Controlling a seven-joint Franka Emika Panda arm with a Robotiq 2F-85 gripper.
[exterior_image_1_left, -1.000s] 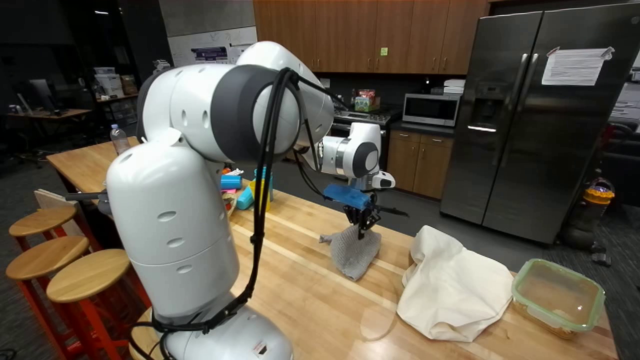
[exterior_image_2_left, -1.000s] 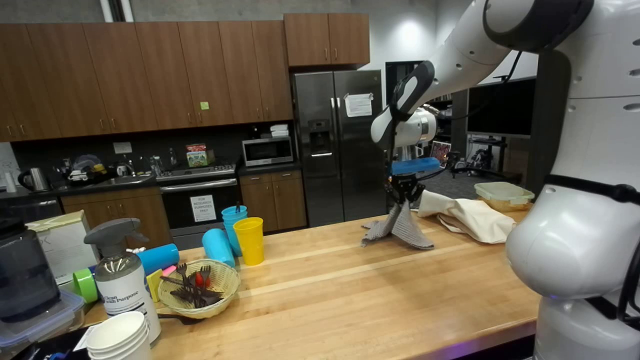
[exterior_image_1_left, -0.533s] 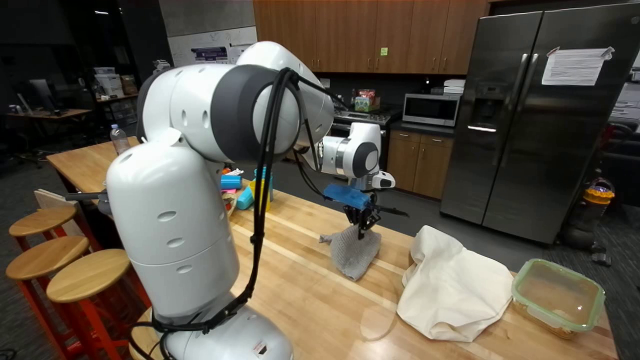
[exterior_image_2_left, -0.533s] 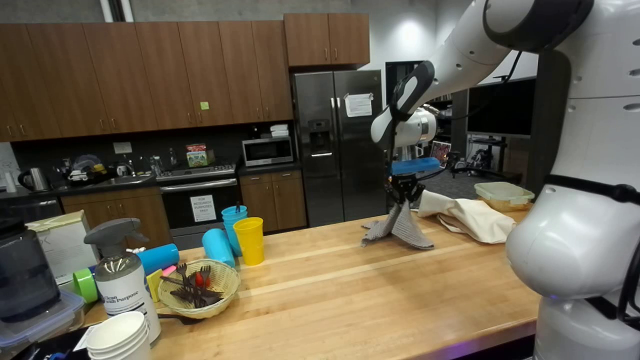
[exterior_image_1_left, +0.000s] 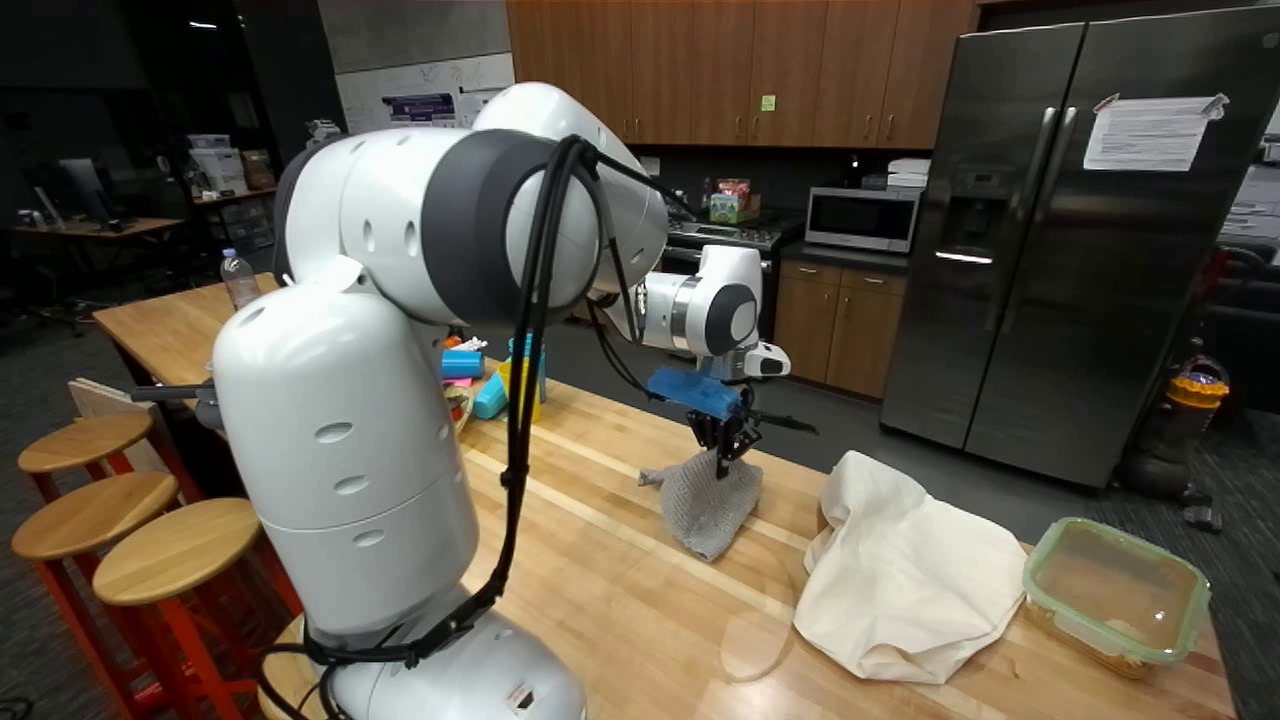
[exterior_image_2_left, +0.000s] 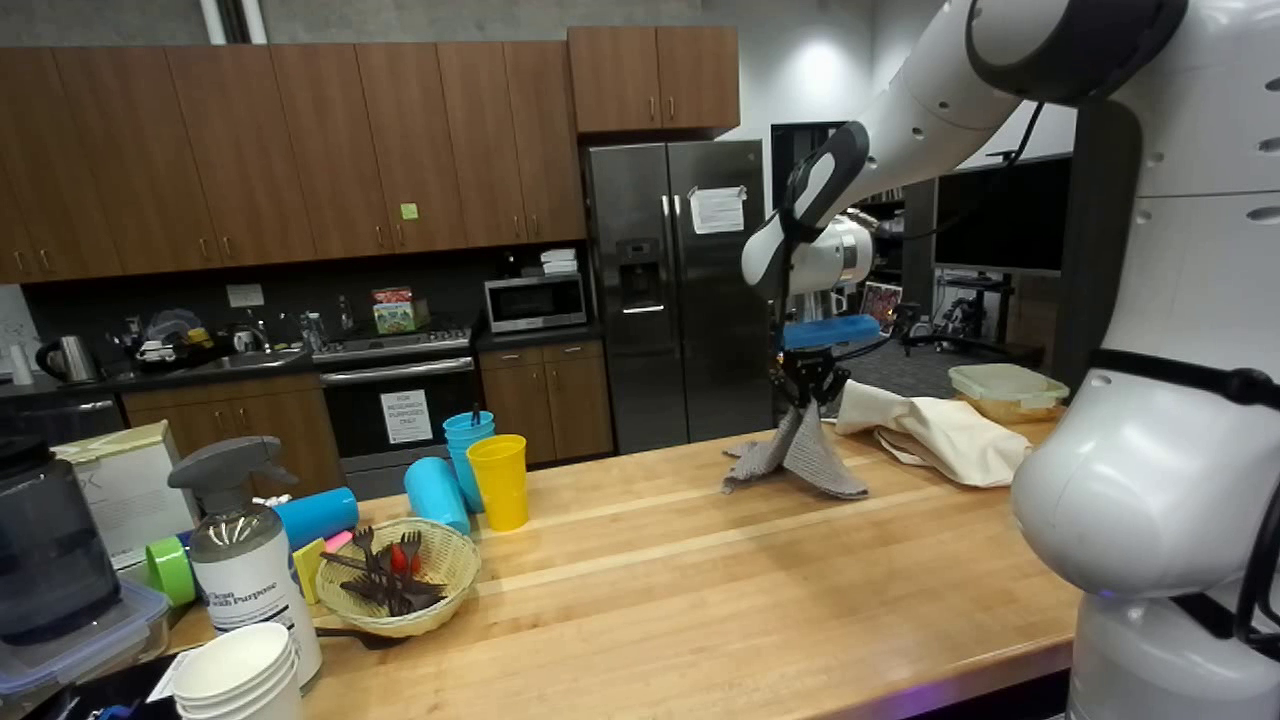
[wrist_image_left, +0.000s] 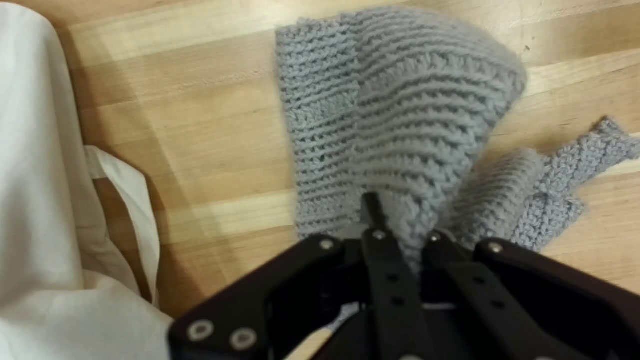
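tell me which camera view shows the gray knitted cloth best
The wrist view: the gray knitted cloth is largest there, its ribbed stitches plain, though the tool covers part. Both exterior views show it smaller, pinched at the top in the tool and flaring below.

Ribbed grey cloth (wrist_image_left: 420, 115); plain cream fabric (exterior_image_1_left: 905, 580); black jaws.

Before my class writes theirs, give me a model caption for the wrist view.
Over a wooden tabletop, the gripper pinches a gray knitted cloth, with white fabric at picture left.
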